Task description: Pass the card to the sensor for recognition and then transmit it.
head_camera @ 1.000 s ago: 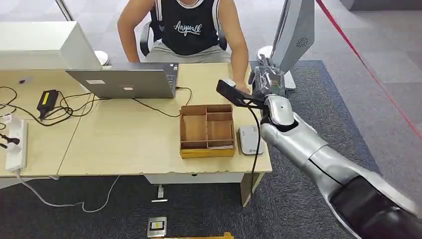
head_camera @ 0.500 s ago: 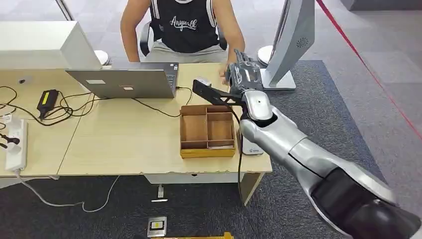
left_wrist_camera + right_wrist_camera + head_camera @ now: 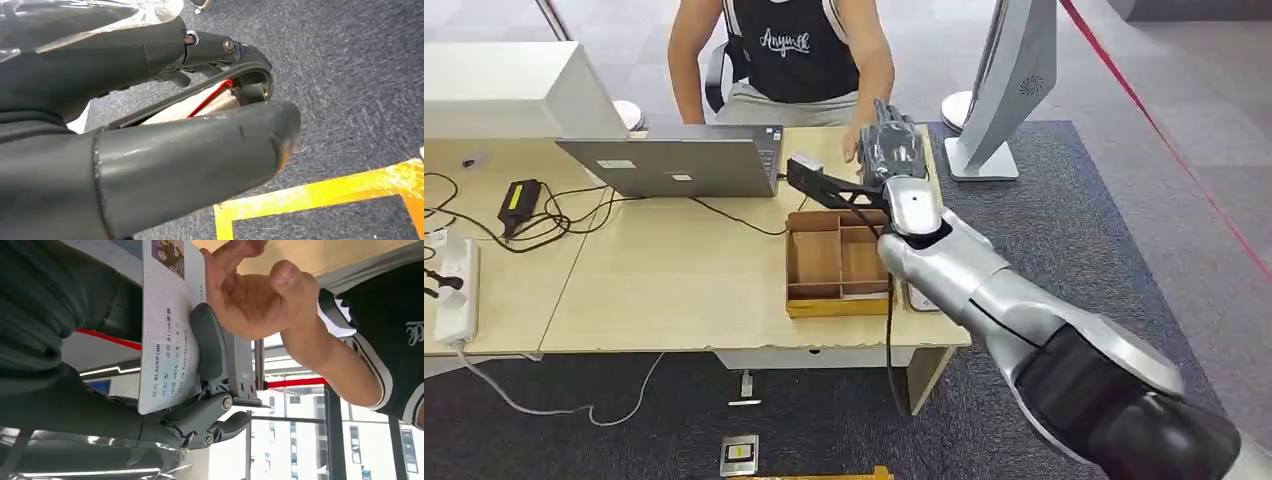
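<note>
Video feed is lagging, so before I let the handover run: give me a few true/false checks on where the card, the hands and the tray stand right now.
1. The right hand holds the card. True.
2. A person's hand is at the card's edge. True; whether it grips the card yet is unclear.
3. The card lies inside the wooden tray. False: it is in the right hand, above the desk.
4. The laptop is shut flat. False: it stands open.
5. The left hand hangs over carpet with yellow tape. True.
</note>
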You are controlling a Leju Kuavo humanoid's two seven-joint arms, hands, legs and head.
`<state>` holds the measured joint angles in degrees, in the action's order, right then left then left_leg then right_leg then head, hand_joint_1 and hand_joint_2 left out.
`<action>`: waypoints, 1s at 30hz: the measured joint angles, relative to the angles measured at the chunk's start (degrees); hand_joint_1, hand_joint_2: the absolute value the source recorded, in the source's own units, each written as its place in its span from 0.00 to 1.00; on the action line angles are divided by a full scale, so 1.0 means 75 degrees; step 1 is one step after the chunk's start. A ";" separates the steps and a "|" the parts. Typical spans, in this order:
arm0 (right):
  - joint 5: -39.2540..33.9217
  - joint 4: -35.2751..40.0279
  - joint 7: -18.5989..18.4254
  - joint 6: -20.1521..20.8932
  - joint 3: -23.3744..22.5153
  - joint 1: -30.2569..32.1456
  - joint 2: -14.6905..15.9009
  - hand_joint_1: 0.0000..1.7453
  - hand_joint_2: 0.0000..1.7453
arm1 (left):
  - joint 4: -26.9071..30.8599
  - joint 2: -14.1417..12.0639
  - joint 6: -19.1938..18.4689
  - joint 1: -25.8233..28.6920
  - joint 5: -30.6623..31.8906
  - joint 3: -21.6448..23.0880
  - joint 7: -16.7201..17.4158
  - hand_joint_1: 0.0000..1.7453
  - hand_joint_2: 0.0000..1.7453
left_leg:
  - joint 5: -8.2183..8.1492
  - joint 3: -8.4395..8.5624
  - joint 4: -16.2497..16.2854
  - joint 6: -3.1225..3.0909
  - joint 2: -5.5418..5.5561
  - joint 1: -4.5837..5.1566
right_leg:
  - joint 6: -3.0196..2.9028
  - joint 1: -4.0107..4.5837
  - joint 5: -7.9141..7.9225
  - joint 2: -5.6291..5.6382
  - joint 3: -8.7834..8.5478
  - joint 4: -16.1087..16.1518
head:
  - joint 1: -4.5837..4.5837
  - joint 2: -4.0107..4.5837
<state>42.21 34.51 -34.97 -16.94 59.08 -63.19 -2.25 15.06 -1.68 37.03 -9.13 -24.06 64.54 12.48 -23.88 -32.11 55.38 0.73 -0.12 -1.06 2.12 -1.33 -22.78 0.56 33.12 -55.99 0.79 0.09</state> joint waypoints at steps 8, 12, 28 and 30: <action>-0.0006 -0.0393 0.0000 -0.0026 0.0090 -0.0064 -0.0189 1.00 1.00 | -0.0003 -0.0064 0.0000 0.0041 -0.0006 0.0000 -0.0006 0.00 0.00 | 0.0000 -0.0001 0.0000 0.0000 0.0000 0.0000 | 0.0000 0.0000 0.0000 0.0000 0.0001 0.0000 | 0.0000 -0.0003; -0.0035 -0.0530 0.0000 -0.0061 0.0093 -0.0063 -0.0210 1.00 1.00 | -0.0009 -0.0079 -0.0003 0.0076 -0.0023 0.0000 -0.0015 0.00 0.00 | 0.0000 -0.0001 0.0000 0.0000 -0.0001 0.0001 | 0.0000 0.0000 0.0000 0.0000 0.0002 0.0001 | 0.0003 -0.0003; -0.0140 -0.0950 0.0131 -0.0370 0.0090 -0.0060 -0.0218 0.04 1.00 | -0.0044 -0.0125 -0.0047 0.0153 -0.0052 0.0000 -0.0047 0.00 0.00 | 0.0000 0.0001 0.0000 0.0000 -0.0002 0.0000 | 0.0000 0.0000 0.0000 0.0000 0.0002 0.0001 | 0.0000 0.0000; -0.0137 -0.0973 0.0131 -0.0370 0.0090 -0.0060 -0.0213 0.00 1.00 | -0.0047 -0.0125 -0.0050 0.0152 -0.0041 0.0000 -0.0047 0.00 0.00 | 0.0001 0.0001 0.0000 0.0001 -0.0002 0.0000 | 0.0000 0.0000 0.0000 0.0000 0.0002 0.0001 | 0.0000 0.0000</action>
<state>41.18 27.21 -33.99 -19.72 59.76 -63.64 -3.85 14.71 -2.62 36.65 -7.99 -24.37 64.54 12.13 -23.88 -32.11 55.39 0.74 -0.13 -1.05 2.12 -1.33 -22.78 0.56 33.13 -55.98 0.79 0.09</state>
